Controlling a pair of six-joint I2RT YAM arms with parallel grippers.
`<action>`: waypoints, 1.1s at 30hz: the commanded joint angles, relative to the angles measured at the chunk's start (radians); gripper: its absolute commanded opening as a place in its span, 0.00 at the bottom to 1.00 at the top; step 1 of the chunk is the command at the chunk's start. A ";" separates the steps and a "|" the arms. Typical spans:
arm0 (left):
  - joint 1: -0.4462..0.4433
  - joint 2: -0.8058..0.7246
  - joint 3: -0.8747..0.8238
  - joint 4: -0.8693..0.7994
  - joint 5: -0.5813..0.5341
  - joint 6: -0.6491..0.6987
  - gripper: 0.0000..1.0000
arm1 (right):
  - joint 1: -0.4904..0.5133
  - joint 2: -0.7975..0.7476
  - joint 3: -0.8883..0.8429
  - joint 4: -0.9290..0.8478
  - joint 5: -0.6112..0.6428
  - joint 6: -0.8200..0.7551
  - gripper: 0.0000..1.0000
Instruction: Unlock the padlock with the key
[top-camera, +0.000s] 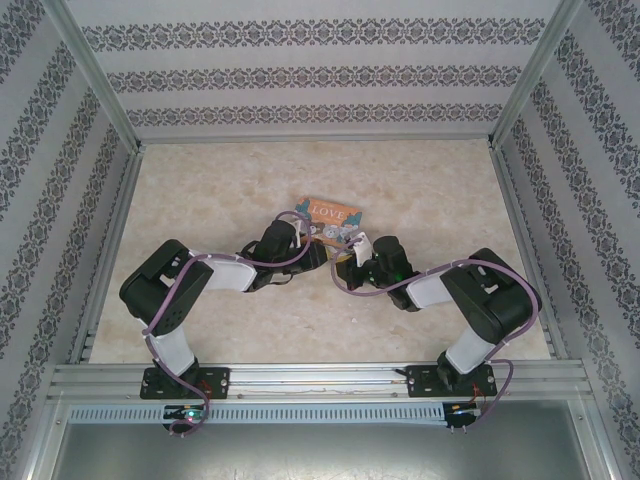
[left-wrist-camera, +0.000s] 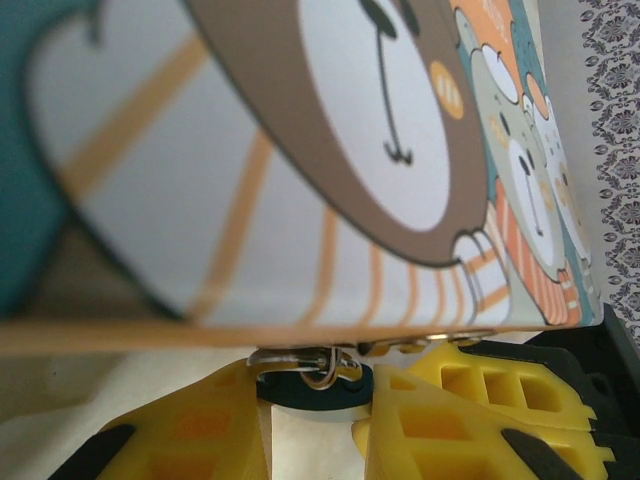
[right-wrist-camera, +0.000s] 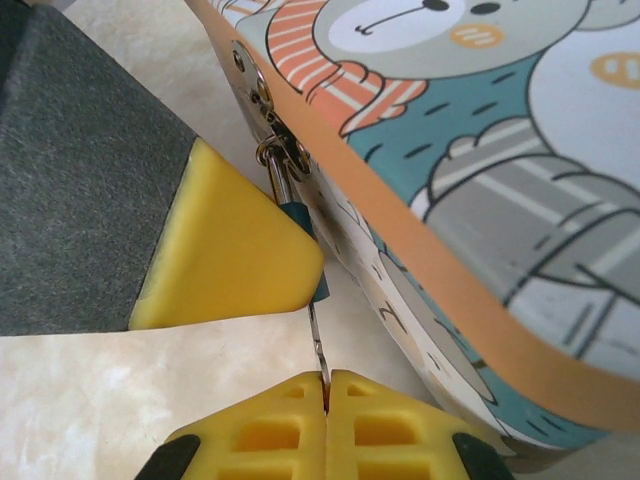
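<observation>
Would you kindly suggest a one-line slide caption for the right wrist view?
Right claw pinches the key just beneath the padlock hanging from the illustrated box.

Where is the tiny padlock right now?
At the bottom centre of the left wrist view, the tiny blue-teal padlock with silver shackle sits under the illustrated cartoon-animal box's orange edge, held between the left gripper's yellow jaws.

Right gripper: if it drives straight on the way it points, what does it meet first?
The right gripper pinches the key, which leads up to the padlock; that teal body comes first, probably, with the box just behind.
</observation>
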 joint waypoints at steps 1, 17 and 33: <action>-0.005 -0.017 0.023 -0.002 0.073 0.019 0.23 | 0.018 -0.020 0.047 0.056 0.002 -0.054 0.00; -0.005 -0.023 0.032 -0.018 0.088 0.018 0.23 | 0.044 -0.006 0.062 0.090 0.062 -0.136 0.00; -0.005 -0.018 0.046 -0.005 0.116 -0.004 0.23 | 0.039 0.062 0.075 0.240 -0.048 0.004 0.00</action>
